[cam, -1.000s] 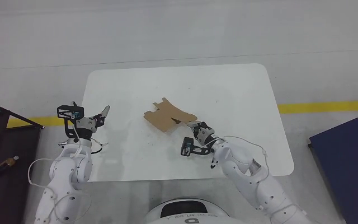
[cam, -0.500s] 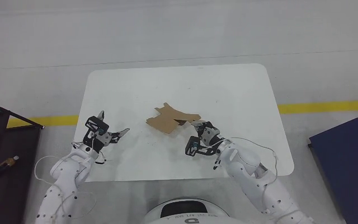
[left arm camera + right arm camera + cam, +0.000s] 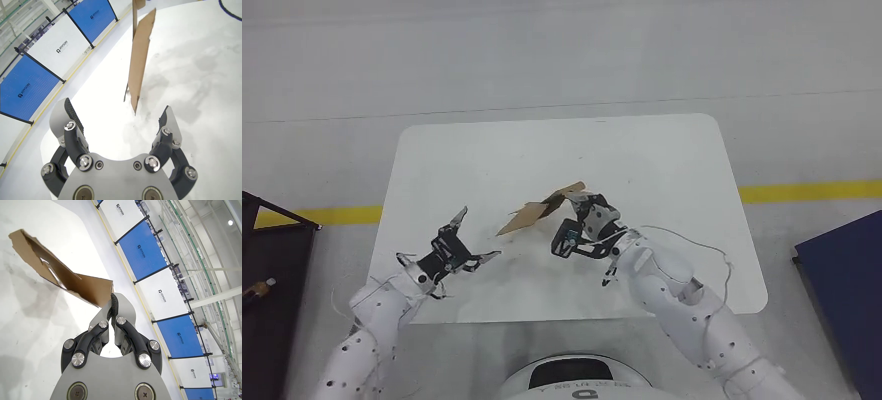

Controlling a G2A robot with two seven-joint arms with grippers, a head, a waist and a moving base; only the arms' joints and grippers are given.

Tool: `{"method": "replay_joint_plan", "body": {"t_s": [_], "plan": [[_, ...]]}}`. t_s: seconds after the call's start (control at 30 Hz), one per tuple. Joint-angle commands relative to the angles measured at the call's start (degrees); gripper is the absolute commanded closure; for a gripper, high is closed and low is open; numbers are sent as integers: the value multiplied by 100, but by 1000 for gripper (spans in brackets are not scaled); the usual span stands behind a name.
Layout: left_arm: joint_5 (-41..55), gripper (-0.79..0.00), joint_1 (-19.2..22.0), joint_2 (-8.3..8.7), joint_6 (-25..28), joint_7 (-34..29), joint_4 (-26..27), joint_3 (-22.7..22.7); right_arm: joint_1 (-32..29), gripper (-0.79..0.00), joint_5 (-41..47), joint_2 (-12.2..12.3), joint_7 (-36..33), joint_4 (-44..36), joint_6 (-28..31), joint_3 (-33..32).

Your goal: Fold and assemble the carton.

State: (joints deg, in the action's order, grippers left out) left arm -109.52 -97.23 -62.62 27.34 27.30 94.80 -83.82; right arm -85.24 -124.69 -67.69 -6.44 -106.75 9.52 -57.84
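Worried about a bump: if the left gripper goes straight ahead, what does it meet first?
Probably the lower corner of the carton, just ahead of the open left gripper, though the gap is hard to judge.

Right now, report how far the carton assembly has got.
Done: the right gripper is shut on one edge of the carton, holding it tilted above the table. In hand: the left gripper, open, sits just short of the carton's low end. Left: all the folding; the carton is only partly opened, its panels bent at angles, no flaps tucked.
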Motion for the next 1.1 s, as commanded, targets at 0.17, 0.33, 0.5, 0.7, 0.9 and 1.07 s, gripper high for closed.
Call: {"method": "replay_joint_plan", "body": {"t_s": [0.17, 0.33, 0.5, 0.7, 0.9, 1.07], "plan": [[153, -785, 540, -136, -545, -284, -311, 750, -41, 0, -64, -34, -37, -178, -74, 117], [46, -785, 863, -202, -790, -474, -566, 1111, -169, 0, -187, -27, -41, -286, -121, 88], [-30, -570, 940, -216, -943, -548, -597, 1209, -310, 0, -253, -11, 9, -378, -152, 9], [-236, 0, 855, -182, -940, -509, -530, 1201, -387, 0, -299, -6, 177, -402, -274, -60], [-381, 0, 754, -152, -1055, -437, -434, 1159, -467, 0, -384, -8, 317, -395, -474, -101], [-196, 0, 712, -147, -1090, -502, -404, 1097, -470, 0, -402, -20, 341, -358, -497, -93]]}}
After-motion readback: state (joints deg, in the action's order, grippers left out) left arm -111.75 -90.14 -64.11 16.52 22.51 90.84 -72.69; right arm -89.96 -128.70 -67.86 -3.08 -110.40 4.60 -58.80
